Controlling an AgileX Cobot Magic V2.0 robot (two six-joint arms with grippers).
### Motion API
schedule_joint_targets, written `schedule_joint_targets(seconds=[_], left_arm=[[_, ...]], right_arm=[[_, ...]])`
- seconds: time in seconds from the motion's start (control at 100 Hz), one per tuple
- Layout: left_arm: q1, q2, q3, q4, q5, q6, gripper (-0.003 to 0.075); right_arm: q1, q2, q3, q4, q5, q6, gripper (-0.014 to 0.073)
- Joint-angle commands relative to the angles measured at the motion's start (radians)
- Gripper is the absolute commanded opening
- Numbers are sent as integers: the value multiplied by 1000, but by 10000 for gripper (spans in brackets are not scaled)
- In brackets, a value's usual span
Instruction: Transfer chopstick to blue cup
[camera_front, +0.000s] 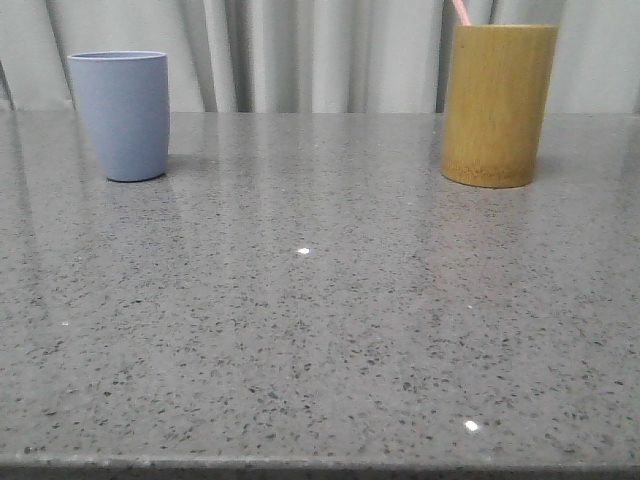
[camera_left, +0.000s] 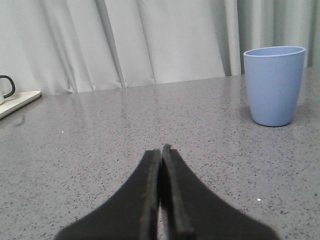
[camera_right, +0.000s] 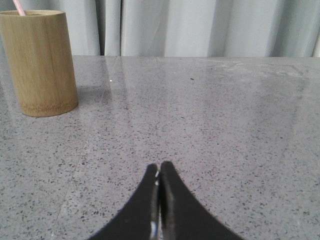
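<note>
The blue cup (camera_front: 122, 115) stands upright at the table's far left; it also shows in the left wrist view (camera_left: 273, 85). A pale pink chopstick top (camera_front: 460, 11) sticks out of the yellow-brown bamboo cylinder (camera_front: 497, 104) at the far right; the chopstick tip (camera_right: 19, 7) and the cylinder (camera_right: 40, 62) also show in the right wrist view. My left gripper (camera_left: 162, 150) is shut and empty, low over the table, well short of the blue cup. My right gripper (camera_right: 160, 167) is shut and empty, well short of the bamboo cylinder. Neither gripper shows in the front view.
The grey speckled stone table (camera_front: 320, 300) runs back to pale curtains (camera_front: 320, 50). In the left wrist view a white tray edge (camera_left: 17, 102) with a dark handle (camera_left: 7, 86) lies at the table's far side.
</note>
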Motion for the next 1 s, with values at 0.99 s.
schedule_joint_targets(seconds=[0.99], left_arm=[[1, 271, -552, -86, 172, -9, -18]], right_arm=[[-1, 247, -524, 0, 243, -1, -59]])
